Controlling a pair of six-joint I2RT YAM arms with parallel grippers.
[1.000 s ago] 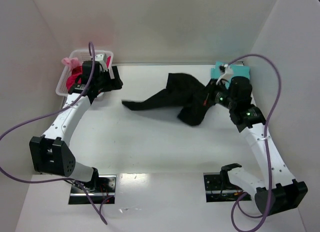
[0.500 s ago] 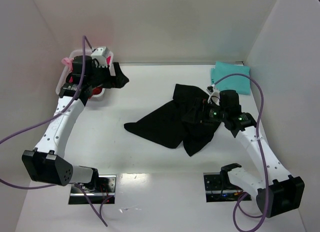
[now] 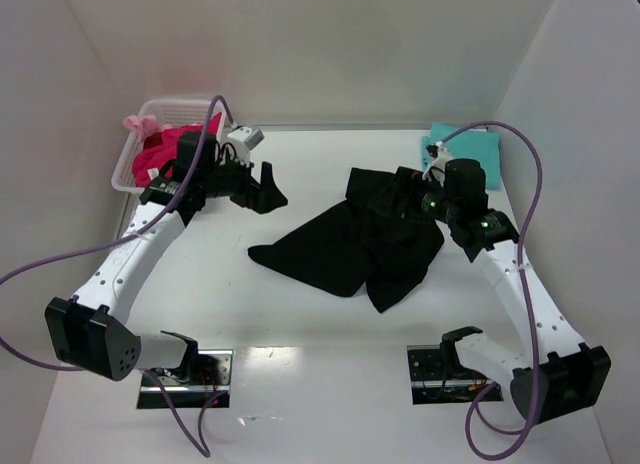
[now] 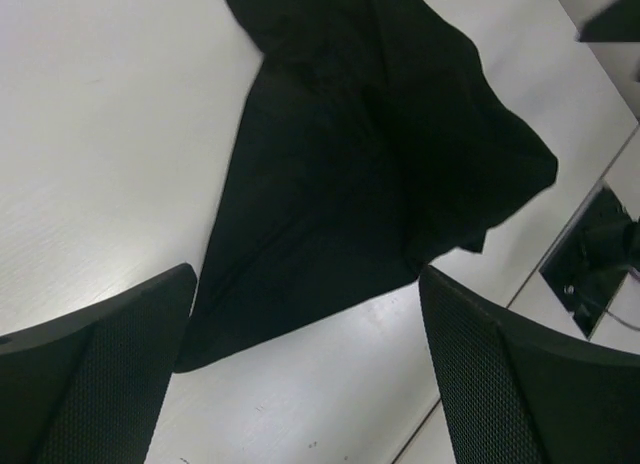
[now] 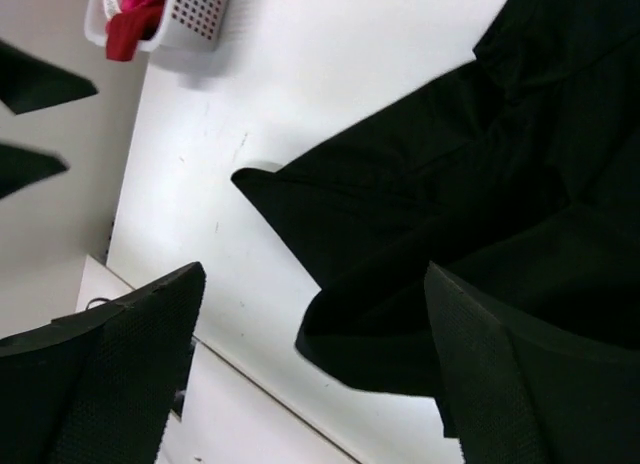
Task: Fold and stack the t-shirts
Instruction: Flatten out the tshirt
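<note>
A black t-shirt (image 3: 350, 246) is lying crumpled mid-table. The left gripper (image 3: 268, 189) and right gripper (image 5: 315, 269) are hovering near it, jaws wide and empty, likely lining up to spread it flat.

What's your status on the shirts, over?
Left gripper open, empty, near the basket. Right gripper open, empty, over the black shirt. Black shirt rumpled mid-table, unfolded; teal shirt far right, pink shirt in basket. Nothing lying on the black shirt.

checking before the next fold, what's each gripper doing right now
Left gripper: open, holding nothing.
Right gripper: open, holding nothing, over the black t-shirt.
</note>
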